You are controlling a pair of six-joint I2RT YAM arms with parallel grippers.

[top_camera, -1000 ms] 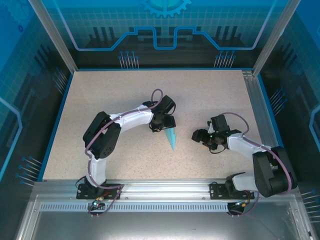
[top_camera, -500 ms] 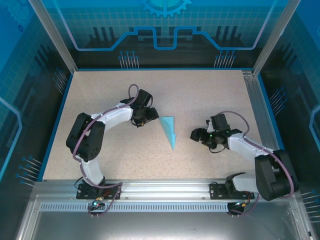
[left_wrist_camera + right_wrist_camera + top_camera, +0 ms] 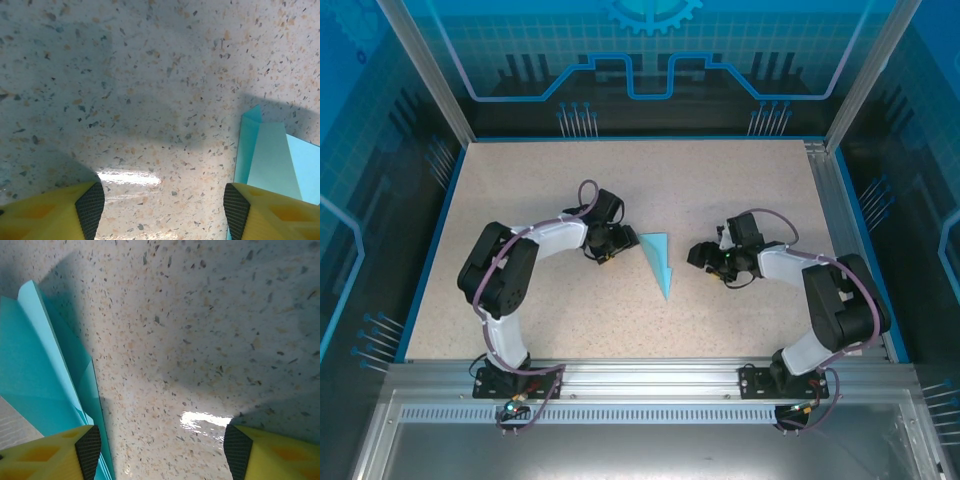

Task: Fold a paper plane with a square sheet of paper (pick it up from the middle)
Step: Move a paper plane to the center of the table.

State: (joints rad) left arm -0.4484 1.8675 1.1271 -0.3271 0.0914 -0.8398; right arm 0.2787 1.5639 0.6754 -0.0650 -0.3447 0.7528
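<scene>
The left gripper [image 3: 620,243] hangs open and empty over the table [image 3: 520,190], just beside the plane [image 3: 658,262]. The right gripper [image 3: 698,256] is also open and empty, near the plane's other side. The plane lies flat between them, its point toward the arm bases.

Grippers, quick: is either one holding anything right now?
Left gripper: open, holding nothing; the paper plane lies on the table just beside it.
Right gripper: open, holding nothing; the paper plane lies just beside it too.
</scene>
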